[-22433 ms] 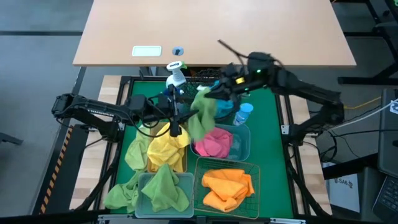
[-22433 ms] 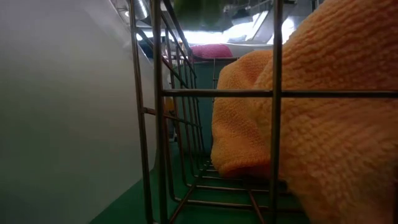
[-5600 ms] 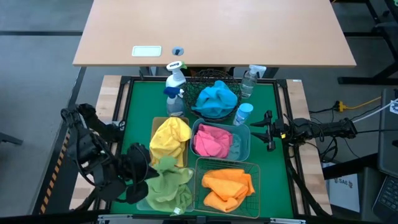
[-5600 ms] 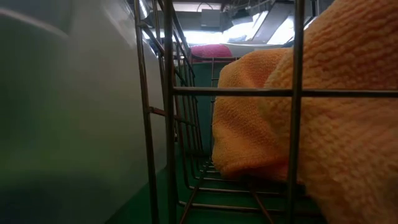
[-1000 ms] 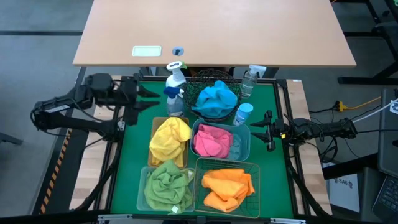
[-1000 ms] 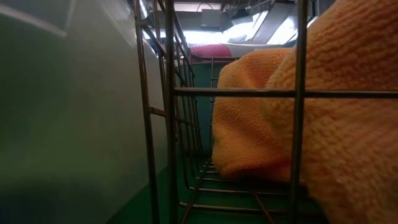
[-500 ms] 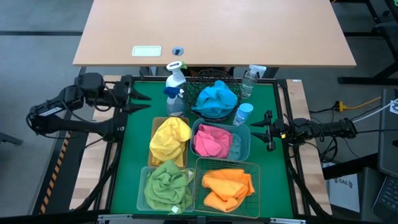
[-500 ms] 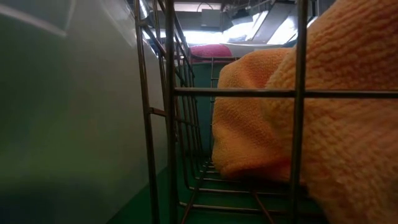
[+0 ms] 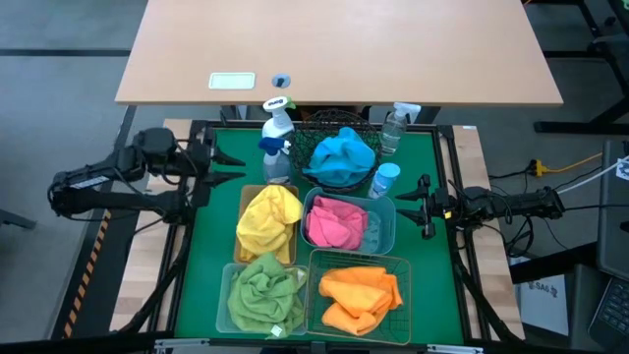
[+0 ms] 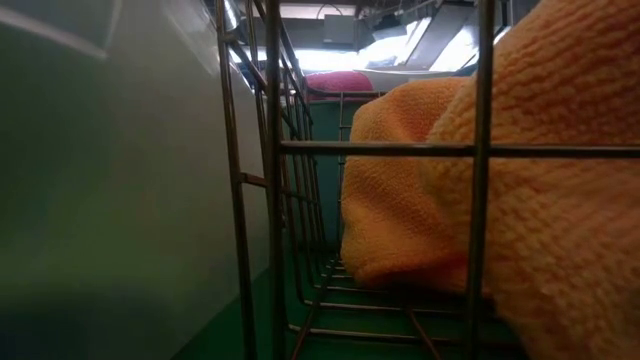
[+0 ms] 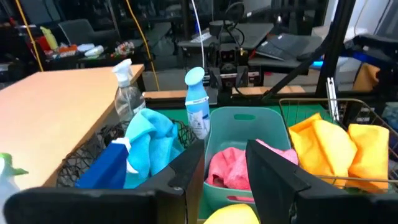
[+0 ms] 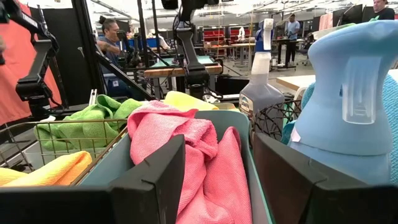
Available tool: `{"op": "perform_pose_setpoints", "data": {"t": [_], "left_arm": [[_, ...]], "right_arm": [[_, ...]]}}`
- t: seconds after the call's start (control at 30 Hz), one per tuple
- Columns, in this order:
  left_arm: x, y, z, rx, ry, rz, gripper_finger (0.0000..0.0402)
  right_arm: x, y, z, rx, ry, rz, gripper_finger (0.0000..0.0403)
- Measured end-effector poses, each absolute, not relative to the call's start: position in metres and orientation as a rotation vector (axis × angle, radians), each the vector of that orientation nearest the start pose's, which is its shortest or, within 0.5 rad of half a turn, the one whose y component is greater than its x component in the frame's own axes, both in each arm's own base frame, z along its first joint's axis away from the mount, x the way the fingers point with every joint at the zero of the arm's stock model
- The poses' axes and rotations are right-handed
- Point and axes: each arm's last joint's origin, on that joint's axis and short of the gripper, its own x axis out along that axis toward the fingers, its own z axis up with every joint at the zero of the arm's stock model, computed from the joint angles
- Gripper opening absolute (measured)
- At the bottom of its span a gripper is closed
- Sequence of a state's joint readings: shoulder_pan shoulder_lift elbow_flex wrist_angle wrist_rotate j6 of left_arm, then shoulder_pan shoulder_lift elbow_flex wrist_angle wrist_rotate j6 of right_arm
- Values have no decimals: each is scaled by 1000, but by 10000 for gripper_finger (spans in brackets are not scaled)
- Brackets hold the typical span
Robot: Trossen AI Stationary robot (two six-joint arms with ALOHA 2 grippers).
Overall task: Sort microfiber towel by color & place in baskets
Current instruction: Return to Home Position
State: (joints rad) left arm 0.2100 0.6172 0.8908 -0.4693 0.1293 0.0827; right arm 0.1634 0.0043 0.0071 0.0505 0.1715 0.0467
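Note:
The towels lie sorted in the baskets. A blue towel (image 9: 342, 157) fills the round black mesh basket (image 9: 313, 126). A yellow one (image 9: 267, 218) lies in the amber bin (image 9: 243, 197), and a pink one (image 9: 334, 224) in the teal bin (image 9: 387, 228). A green one (image 9: 265, 293) lies in the pale-green bin (image 9: 222, 305), and an orange one (image 9: 359, 295) in the wire basket (image 9: 405, 265). My left gripper (image 9: 233, 167) stands open at the table's left edge, its fingers toward the bins. My right gripper (image 9: 423, 208) stands open right of the teal bin. Neither holds anything.
A white-and-green spray bottle (image 9: 277, 128), a clear one (image 9: 395, 126) and a blue-capped one (image 9: 385, 179) stand around the mesh basket. Bare green mat (image 9: 211, 236) lies left of the bins. A tan desk (image 9: 334, 49) stands beyond the far edge.
My left arm has moved back to the table's left edge. Its gripper stays open and holds nothing. The towels have been put in place, and the baskets have not moved.

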Motion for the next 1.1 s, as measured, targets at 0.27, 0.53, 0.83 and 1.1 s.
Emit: {"op": "perform_pose_setpoints", "data": {"t": [0.27,0.53,0.83,1.1], "left_arm": [[104,19,308,18,62,94,112],[83,16,269,-24,5,170,112],[71,15,240,-58,-58,193,112],[77,16,224,-62,-98,191,112]], "right_arm": [[96,11,170,55,-53,-7,189],[96,11,171,55,-53,-7,189],[96,11,170,55,-53,-7,189],[96,11,170,55,-53,-7,189]]}}
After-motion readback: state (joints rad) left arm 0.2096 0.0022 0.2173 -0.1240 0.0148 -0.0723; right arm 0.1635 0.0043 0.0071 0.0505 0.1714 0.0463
